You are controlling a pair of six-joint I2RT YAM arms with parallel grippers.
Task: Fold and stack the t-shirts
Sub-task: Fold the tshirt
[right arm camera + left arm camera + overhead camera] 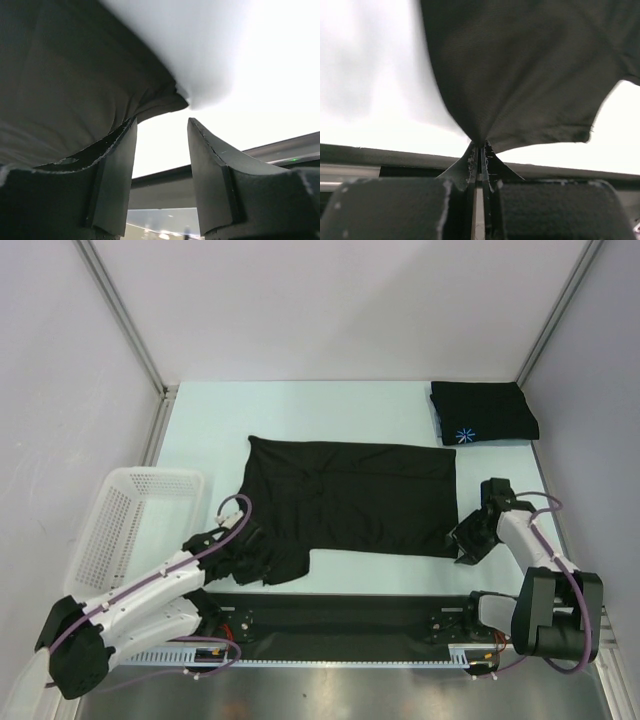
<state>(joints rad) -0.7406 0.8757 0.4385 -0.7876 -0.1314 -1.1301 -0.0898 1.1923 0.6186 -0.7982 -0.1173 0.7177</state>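
The pale table (300, 410) is carrying an unfolded black t-shirt (350, 495), lying spread at its centre. A white mesh basket (130, 525) is sitting at 9 o'clock. A folded t-shirt (485, 410) showing a blue starburst logo is resting at 1 o'clock. The left gripper (479, 165) is pinching fabric at the spread shirt's 7 o'clock corner. The right gripper (160, 145) is waiting at the 4 o'clock corner, jaws apart, clamping nothing.

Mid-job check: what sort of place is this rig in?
Probably a lab test cell: plain walls framed by aluminium rails, a pale table, with a black t-shirt and white mesh basket as props.
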